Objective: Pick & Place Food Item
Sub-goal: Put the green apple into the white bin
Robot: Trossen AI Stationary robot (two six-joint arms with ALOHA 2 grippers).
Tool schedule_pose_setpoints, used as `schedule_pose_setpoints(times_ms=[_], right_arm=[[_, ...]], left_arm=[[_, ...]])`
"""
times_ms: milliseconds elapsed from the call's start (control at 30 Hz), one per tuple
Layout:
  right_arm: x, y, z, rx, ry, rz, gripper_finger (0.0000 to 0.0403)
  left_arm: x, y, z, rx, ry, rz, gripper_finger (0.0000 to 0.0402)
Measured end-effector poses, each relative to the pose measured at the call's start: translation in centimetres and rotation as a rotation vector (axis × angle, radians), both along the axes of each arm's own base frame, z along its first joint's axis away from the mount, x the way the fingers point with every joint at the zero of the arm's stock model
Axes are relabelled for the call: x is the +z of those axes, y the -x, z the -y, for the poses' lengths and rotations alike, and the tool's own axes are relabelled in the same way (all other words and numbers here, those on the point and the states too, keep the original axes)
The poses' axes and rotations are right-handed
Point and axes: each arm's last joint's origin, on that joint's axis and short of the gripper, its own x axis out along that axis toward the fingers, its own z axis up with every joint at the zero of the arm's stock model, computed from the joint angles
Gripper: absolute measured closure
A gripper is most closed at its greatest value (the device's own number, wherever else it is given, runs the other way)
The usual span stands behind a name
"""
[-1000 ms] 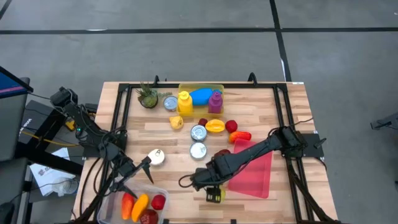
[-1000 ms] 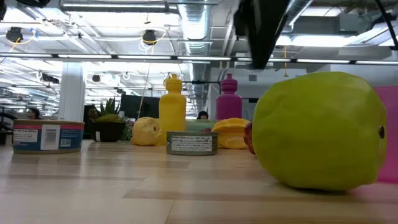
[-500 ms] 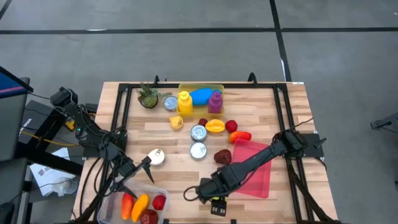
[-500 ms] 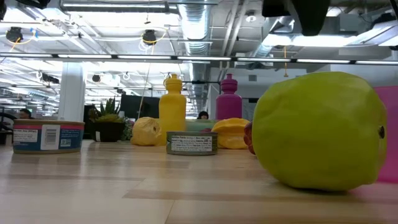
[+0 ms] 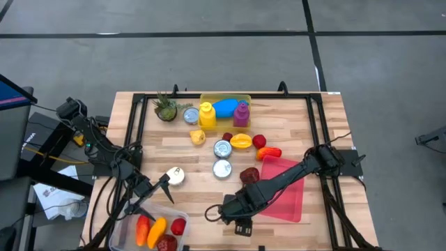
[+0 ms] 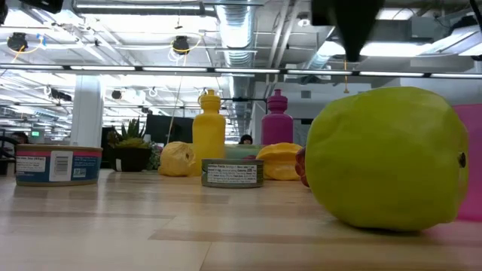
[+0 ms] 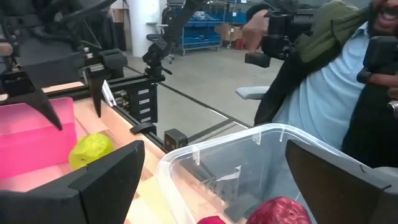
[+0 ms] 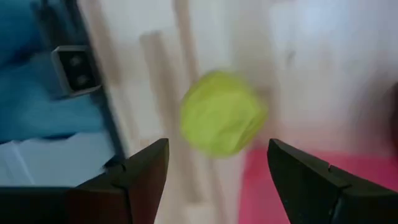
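Observation:
A yellow-green fruit rests on the wood table beside the pink mat, close to the near edge. My right gripper hangs above it, pointing down, open, with the fruit showing between its fingers and well below them. In the high view the gripper covers the fruit. My left gripper waits open and level at the table's near left, over the far side of a clear container that holds red and orange food.
Two cans, a dark red item, yellow and purple bottles, a small plant and more food fill the table's middle and far side. A white round item lies by my left gripper. A person stands beyond the near edge.
My right gripper has moved toward the table's near edge and now stands over the yellow-green fruit, uncovering the dark red item behind it. The fruit has not moved.

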Motion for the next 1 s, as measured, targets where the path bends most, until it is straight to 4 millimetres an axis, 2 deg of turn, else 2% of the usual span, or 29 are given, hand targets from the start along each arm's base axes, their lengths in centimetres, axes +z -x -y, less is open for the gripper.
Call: schedule_pose_setpoints(times_ms=[100, 400, 733, 900, 1000], right_arm=[[0.0, 0.1, 0.1, -0.006, -0.053, -0.050, 0.0142], [0.0, 0.1, 0.0, 0.006, -0.076, -0.047, 0.0142], [-4.0, 0.2, 1.1, -0.023, 0.042, -0.063, 0.0142], [-3.3, -0.4, 0.9, -0.030, 0.049, 0.002, 0.0145], [-2.1, -0.6, 0.5, -0.010, 0.083, 0.067, 0.0174]], left_arm=[[0.0, 0.0, 0.0, 0.000, 0.000, 0.000, 0.0022], [-0.3, 0.0, 0.0, 0.000, -0.019, -0.020, 0.0022], [-0.3, 0.0, 0.0, -0.001, -0.020, -0.021, 0.0023], [-0.3, 0.0, 0.0, -0.001, -0.026, -0.024, 0.0022], [-0.3, 0.0, 0.0, -0.001, -0.026, -0.024, 0.0022]])
